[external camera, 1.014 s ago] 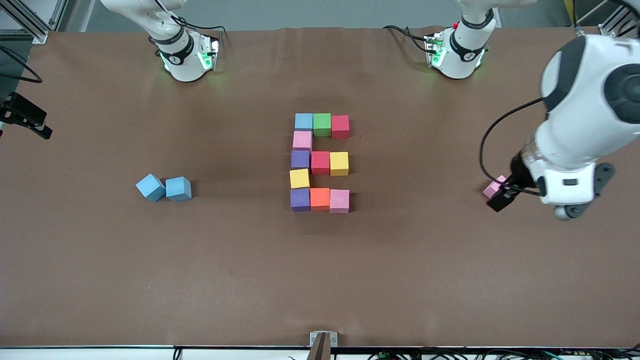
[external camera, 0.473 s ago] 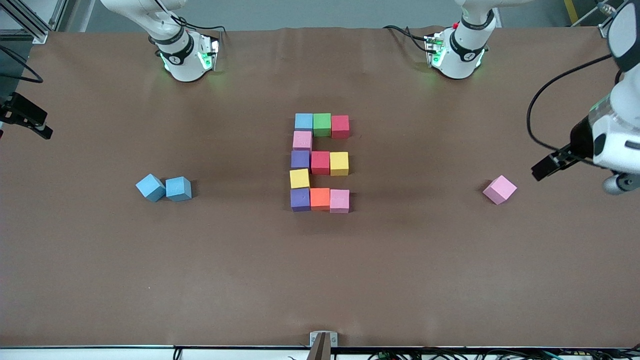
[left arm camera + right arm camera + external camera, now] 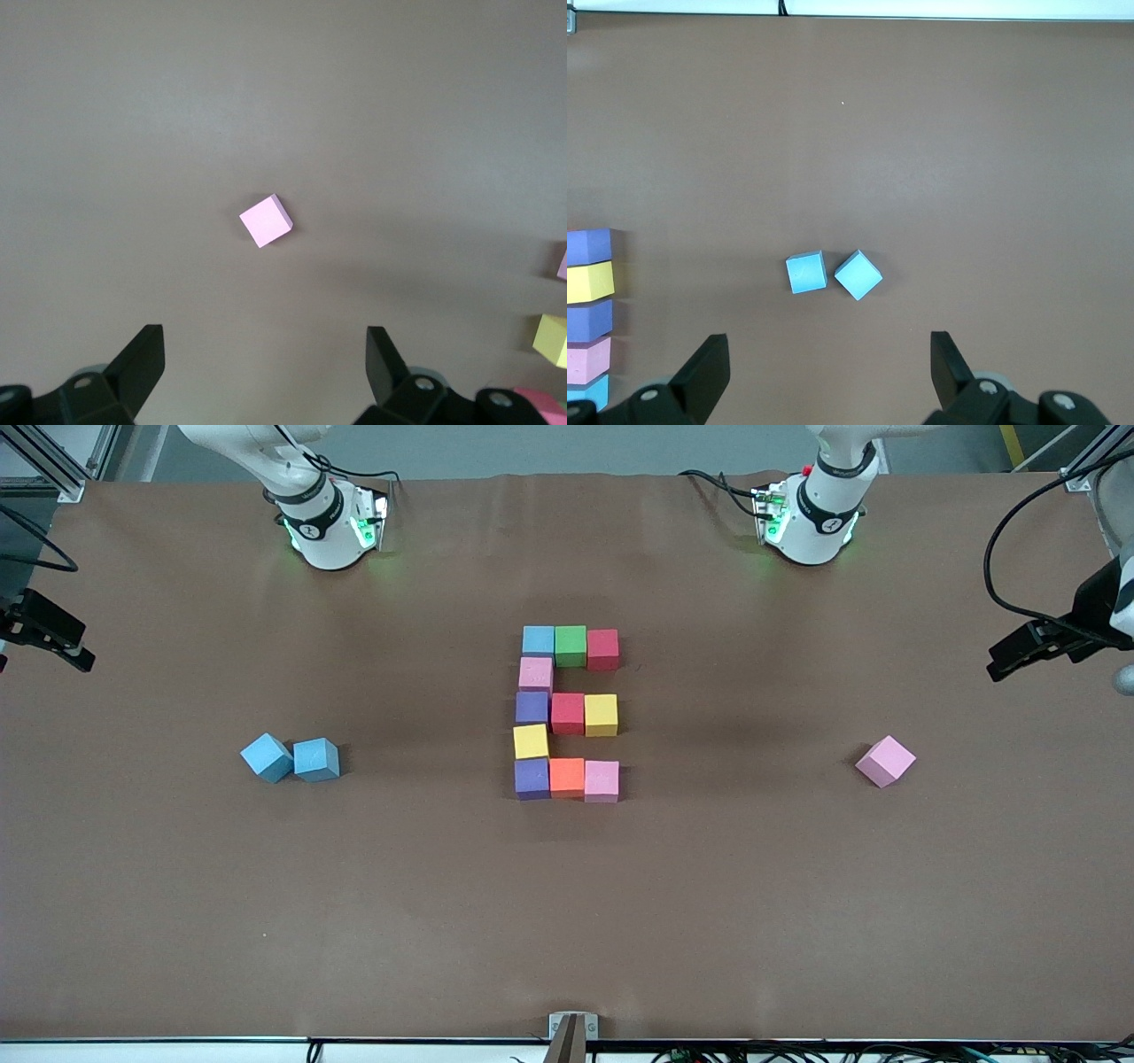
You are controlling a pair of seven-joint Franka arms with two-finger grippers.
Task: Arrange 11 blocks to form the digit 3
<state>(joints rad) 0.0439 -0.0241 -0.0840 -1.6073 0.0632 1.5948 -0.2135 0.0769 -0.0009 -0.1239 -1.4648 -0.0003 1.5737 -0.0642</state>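
Blocks [image 3: 567, 710] sit at mid-table, eleven of them touching in three short rows joined by a column on the right arm's side. From my high camera that reads like an E, so from the robots' side I judge it a proper 3, and the count is met. A loose pink block [image 3: 885, 761] lies alone toward the left arm's end of the table, turned at an angle, and two blue blocks [image 3: 291, 758] sit just beside each other toward the right arm's end; all three are well apart from the figure. My left pincer [image 3: 1032, 654] hangs high over the table's edge at its own end with its fingers spread wide and nothing between them; its wrist view looks straight down on the pink block. My right pincer [image 3: 829, 367] shows at the left edge of the front view and in its own wrist view, fingers likewise wide apart and empty, hovering above the two blue blocks. I take the building step to be finished. Next I would only compare row spacing and keep both arms away from the figure.
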